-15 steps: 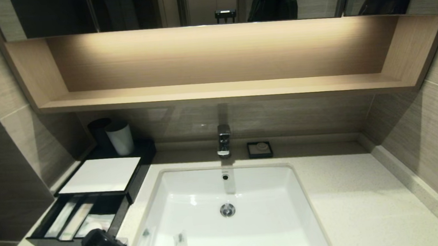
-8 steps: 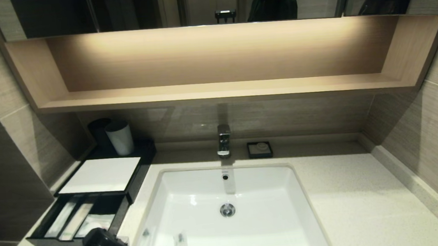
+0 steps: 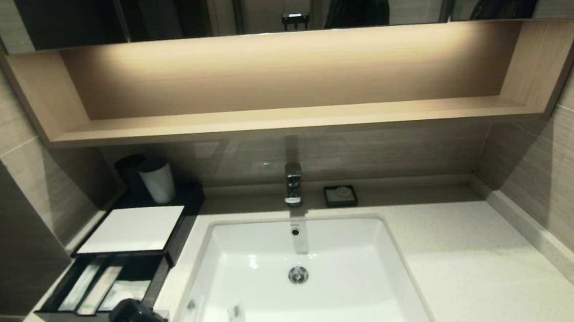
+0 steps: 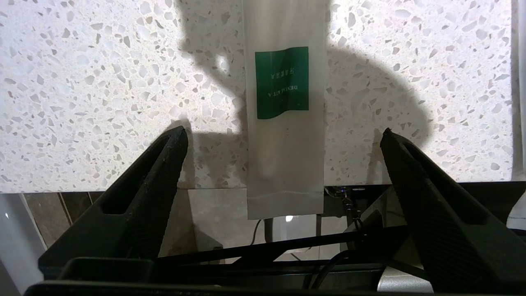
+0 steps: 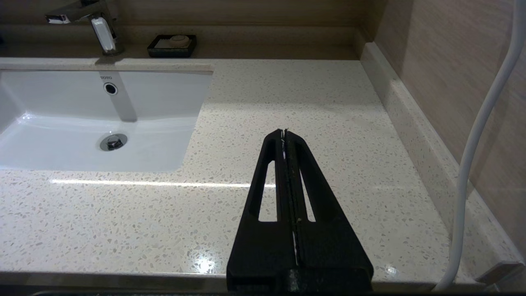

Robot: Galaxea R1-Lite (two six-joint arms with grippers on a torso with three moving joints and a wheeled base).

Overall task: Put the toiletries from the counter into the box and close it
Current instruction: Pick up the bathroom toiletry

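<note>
Big speckled desk (image 3: 469, 269) w/ white sink (image 3: 348, 289). Black box (image 3: 170, 244) at its left, drawer out, packets (image 3: 100, 288) inside. Left end effector (image 4: 283, 137) wide open over a long packet (image 4: 283, 123) on desk edge. Right end effector (image 5: 284, 133) pinched together, idle.

Left gripper (image 4: 283, 137) fingers (image 4: 164, 164) spread wide, straddling pale green-labelled packet (image 4: 284, 123) on speckled counter (image 4: 102, 82)
</note>
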